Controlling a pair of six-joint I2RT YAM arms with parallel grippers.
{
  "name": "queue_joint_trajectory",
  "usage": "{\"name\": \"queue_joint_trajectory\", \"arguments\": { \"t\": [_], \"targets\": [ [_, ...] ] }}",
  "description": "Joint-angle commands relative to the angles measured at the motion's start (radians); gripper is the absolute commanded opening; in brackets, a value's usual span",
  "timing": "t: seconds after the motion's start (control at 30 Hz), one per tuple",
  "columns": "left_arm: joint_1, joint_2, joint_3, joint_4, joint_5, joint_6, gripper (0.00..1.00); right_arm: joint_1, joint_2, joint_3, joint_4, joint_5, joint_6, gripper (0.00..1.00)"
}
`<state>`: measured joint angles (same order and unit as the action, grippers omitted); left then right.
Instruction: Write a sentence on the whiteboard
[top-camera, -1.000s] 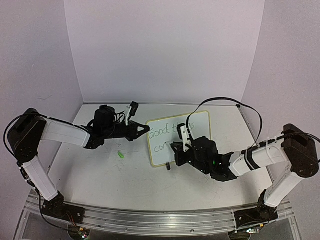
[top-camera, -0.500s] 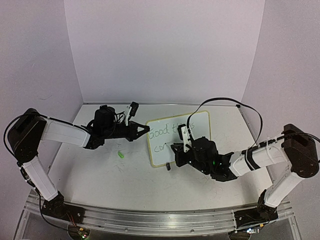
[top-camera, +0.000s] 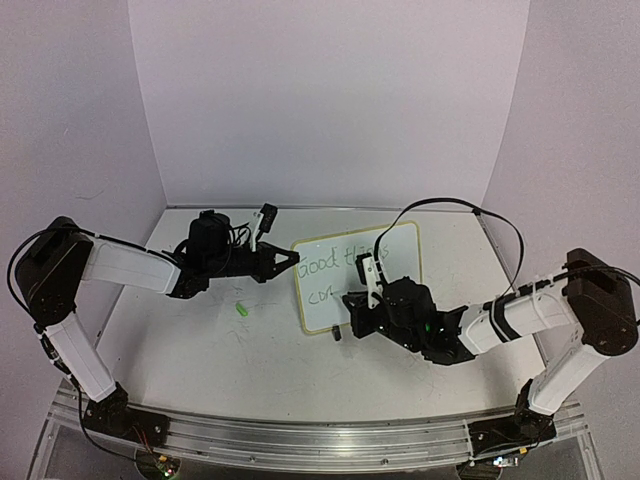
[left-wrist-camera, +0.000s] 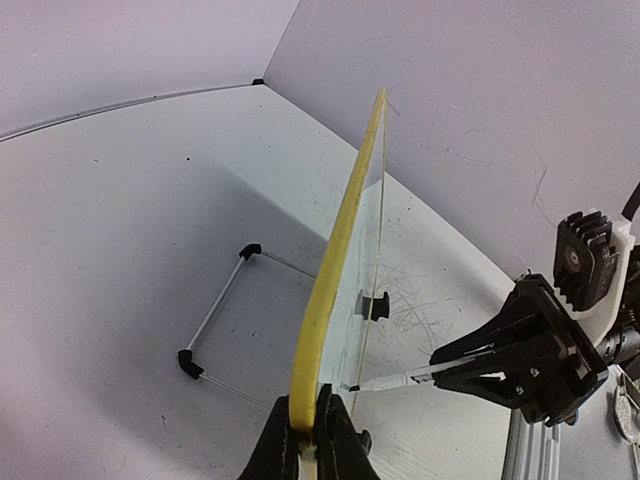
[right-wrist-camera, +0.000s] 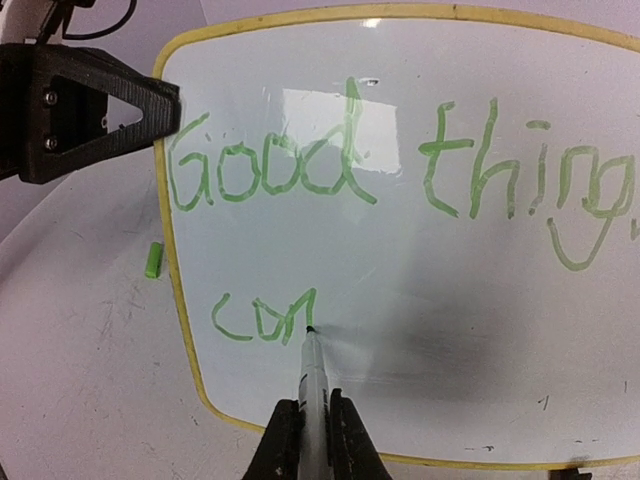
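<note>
Two grippers meet at the whiteboard (top-camera: 322, 316), which stands propped at a tilt on the table (top-camera: 200, 350). The left gripper (left-wrist-camera: 308, 432) is clenched on the board's pale yellow rim, its two black fingers pinching the edge from either side; seen from its wrist, the board runs edge-on straight ahead of the jaws, with a thin wire stand (left-wrist-camera: 215, 322) on the table off to the left of that edge. The right gripper (right-wrist-camera: 310, 440) is closed around a slim marker (right-wrist-camera: 312, 385) that sticks out forward between its fingers, and the marker's tip touches the writing face directly in front of the jaws, low on the board. The sentence (right-wrist-camera: 350, 170) is in green: "Good things" fills the upper line, above and well ahead of the marker tip, while the lower line reads only something like "con", its last stroke ending right at the tip. From the right wrist, the left gripper's black finger sits at the board's upper left corner. A small green cap (top-camera: 242, 310) lies on the table just outside the rim, below the left gripper's fingers and apart from both tools.
</note>
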<state>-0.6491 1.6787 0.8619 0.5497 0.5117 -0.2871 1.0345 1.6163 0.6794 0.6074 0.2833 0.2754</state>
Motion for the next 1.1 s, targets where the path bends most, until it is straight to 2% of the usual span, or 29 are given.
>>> {"name": "queue_joint_trajectory", "arguments": {
  "t": [0.0, 0.43, 1.07],
  "targets": [
    [0.003, -0.017, 0.03, -0.02, -0.053, 0.071, 0.0, 0.001, 0.002, -0.012, -0.032, 0.019, 0.021, 0.0],
    [0.003, -0.019, 0.031, -0.022, -0.053, 0.068, 0.0, -0.001, 0.024, 0.0, -0.003, -0.004, 0.025, 0.0],
    [0.003, -0.023, 0.024, -0.022, -0.053, 0.066, 0.0, 0.001, -0.022, 0.021, 0.034, 0.076, -0.039, 0.0]
  ]
}}
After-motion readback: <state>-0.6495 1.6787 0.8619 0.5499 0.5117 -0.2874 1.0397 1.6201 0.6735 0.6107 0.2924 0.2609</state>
